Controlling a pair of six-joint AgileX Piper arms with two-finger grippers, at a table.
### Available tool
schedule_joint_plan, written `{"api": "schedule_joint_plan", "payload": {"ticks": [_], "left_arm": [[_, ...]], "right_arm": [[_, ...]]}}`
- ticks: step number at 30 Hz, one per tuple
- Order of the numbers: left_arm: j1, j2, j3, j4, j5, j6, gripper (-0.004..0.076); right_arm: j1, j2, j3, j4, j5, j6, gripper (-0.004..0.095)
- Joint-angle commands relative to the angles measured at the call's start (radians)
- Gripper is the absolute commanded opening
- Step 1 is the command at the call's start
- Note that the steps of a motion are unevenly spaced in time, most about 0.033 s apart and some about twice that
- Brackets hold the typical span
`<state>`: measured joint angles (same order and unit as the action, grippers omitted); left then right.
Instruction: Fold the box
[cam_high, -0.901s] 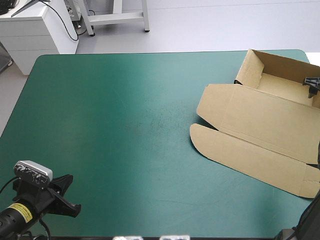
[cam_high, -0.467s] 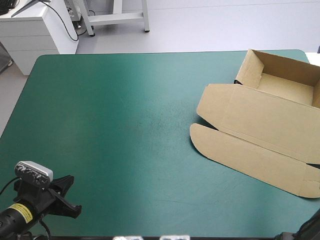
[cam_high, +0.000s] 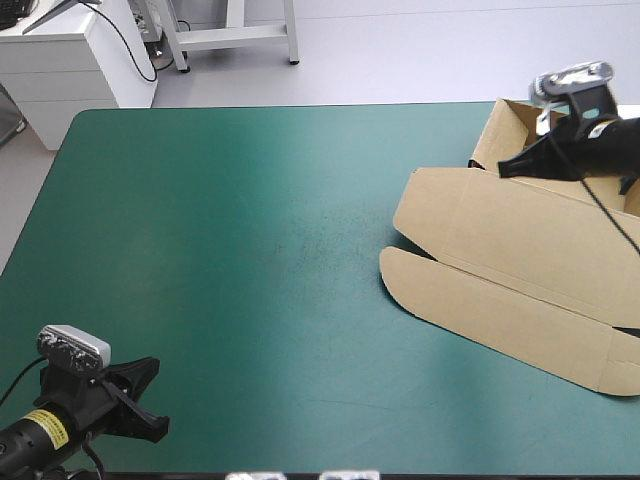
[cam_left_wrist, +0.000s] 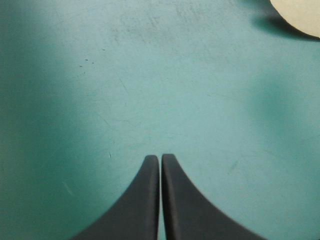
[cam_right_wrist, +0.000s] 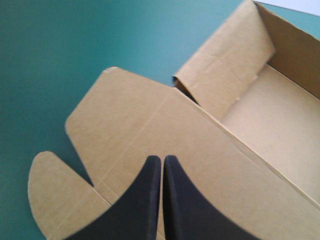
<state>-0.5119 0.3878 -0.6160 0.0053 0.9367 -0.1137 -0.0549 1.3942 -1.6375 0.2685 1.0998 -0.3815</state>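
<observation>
The box (cam_high: 500, 250) lay at the counter's (cam_high: 250, 250) far right corner, an open tray (cam_right_wrist: 285, 125) with walls raised and its lid (cam_high: 520, 235) flat on the teal-green cover. Its long fold lines ran from the counter's far middle toward its near right edge. The lid and the rounded flap (cam_high: 470, 310) beyond it pointed toward the counter's near left.

The right jaws were clenched on nothing, meeting in 1 pointed arch over the lid, just beside the tray's left wall. Whether they touched the board could not be told. The left jaws, also clenched and empty, sat over bare cover at the counter's near left corner, well apart from the box, with only 1 rounded corner (cam_left_wrist: 300, 12) showing far ahead.

By this, the right arm was much the nearer, and work on the lid would likely fall to it, across that long fold.
</observation>
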Motion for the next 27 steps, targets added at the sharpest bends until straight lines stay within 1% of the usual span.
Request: {"api": "schedule_joint_plan", "payload": {"ticks": [1, 5, 9, 11, 13, 16, 20, 24, 27], "left_arm": [[-0.004, 0.008, -0.025, -0.020, -0.066, -0.002, -0.0008], [-0.004, 0.008, -0.025, -0.023, -0.066, -0.017, -0.0008], [-0.004, 0.008, -0.024, -0.016, -0.069, -0.042, -0.0008], [-0.004, 0.007, -0.022, -0.012, -0.089, -0.042, -0.0008], [-0.004, 0.000, -0.008, -0.012, -0.133, -0.037, -0.0008], [-0.004, -0.026, 0.035, -0.016, -0.189, -0.035, -0.0008], [-0.004, -0.071, 0.092, -0.018, -0.199, -0.022, -0.0008], [-0.004, -0.110, 0.112, -0.016, -0.201, -0.014, -0.0008], [-0.004, -0.142, 0.114, -0.021, -0.201, 0.044, -0.0008]], "right_arm": [[0.092, -0.159, 0.157, 0.014, -0.181, -0.091, -0.0002], [0.157, -0.315, 0.373, 0.016, -0.275, -0.126, -0.0002], [0.161, -0.481, 0.573, 0.028, -0.331, -0.104, -0.0003], [0.161, -0.553, 0.672, 0.040, -0.337, -0.101, -0.0021], [0.161, -0.624, 0.759, 0.060, -0.353, -0.096, -0.0021], [0.161, -0.749, 0.884, 0.068, -0.418, -0.064, -0.0021], [0.161, -0.924, 1.015, 0.030, -0.517, -0.011, -0.0021], [0.161, -1.055, 1.098, -0.022, -0.531, 0.060, -0.0021], [0.161, -1.135, 1.142, -0.061, -0.521, 0.121, -0.0021]]}}
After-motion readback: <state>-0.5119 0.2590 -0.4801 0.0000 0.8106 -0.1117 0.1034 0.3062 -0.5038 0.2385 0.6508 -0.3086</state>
